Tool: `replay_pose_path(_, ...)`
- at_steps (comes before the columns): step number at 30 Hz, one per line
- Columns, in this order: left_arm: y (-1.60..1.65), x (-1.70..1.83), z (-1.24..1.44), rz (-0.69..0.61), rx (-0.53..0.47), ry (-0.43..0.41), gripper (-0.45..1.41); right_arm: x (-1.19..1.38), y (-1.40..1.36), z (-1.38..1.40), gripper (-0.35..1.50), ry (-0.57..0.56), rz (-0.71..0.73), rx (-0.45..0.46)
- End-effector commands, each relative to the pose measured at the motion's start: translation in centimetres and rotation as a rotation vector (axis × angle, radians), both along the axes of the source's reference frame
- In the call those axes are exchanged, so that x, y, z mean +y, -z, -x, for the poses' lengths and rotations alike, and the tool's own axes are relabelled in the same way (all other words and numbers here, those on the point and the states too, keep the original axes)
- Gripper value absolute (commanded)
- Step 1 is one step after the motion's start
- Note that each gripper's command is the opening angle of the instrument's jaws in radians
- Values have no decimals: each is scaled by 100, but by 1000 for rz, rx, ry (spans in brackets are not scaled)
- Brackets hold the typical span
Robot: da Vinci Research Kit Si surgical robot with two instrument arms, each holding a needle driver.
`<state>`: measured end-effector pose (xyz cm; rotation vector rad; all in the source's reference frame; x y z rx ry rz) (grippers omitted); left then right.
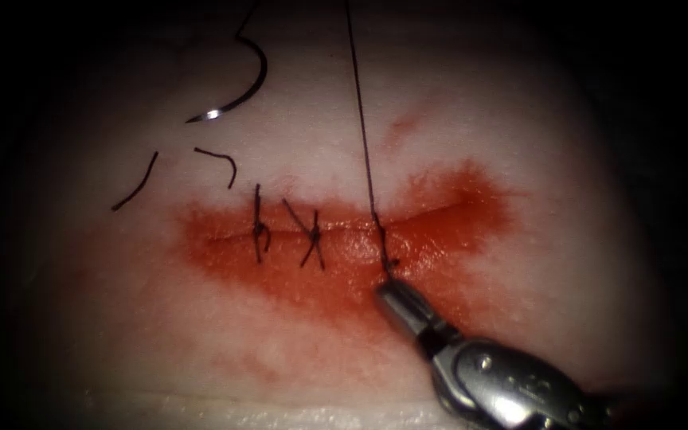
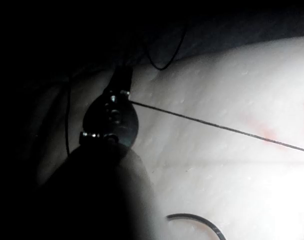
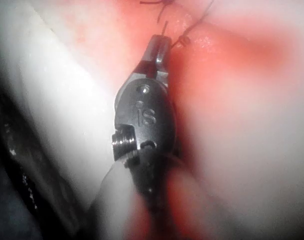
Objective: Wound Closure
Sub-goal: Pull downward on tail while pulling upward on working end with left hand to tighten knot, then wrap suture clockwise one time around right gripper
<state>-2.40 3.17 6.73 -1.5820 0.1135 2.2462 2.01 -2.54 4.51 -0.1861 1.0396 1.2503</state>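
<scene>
right tool point(image 3: 160, 44) jaws shut — gripping thread point(image 3: 184, 37)

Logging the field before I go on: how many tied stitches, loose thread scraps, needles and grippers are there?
Tied stitches on the cut: 2
Loose cut thread ends on the tissue: 2
Needle, lying free on the tissue: 1
Grippers holding thread: 2, right gripper, left gripper
Total: 7
</scene>
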Motion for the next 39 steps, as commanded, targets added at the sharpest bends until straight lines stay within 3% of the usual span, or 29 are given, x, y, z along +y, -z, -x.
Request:
replay_pose_path(1,-5,14,5,5,0,7,-45,-6,-4,-9,-35,5,-1,7)
replay_pose_path(19,-32,83,18,40,36,71,-45,-26,-8,-12,-35,43,-13,-3)
replay_pose_path(25,-38,67,26,40,10,48,-45,-19,-5,-12,-35,72,2,44)
replay_pose_path(26,-36,64,25,29,1,47,-45,-17,-5,-11,-20,74,2,50)
replay_pose_path(27,-35,61,25,23,-7,42,-45,-15,-3,-9,7,74,14,64)
replay_pose_path(28,-28,53,21,-13,-38,36,-45,-12,0,-6,52,88,37,74)
replay_pose_path(31,-9,35,10,-63,-84,15,-45,-5,7,1,120,117,58,94)
replay_pose_path(36,27,-2,-10,-154,-126,-2,-45,-3,19,9,135,150,82,121)
replay_pose_path(38,38,-14,-16,-169,-129,-7,-45,-3,21,11,135,156,80,128)
replay_pose_path(39,54,-33,-24,-182,-124,-10,-45,-1,26,14,123,183,86,145)
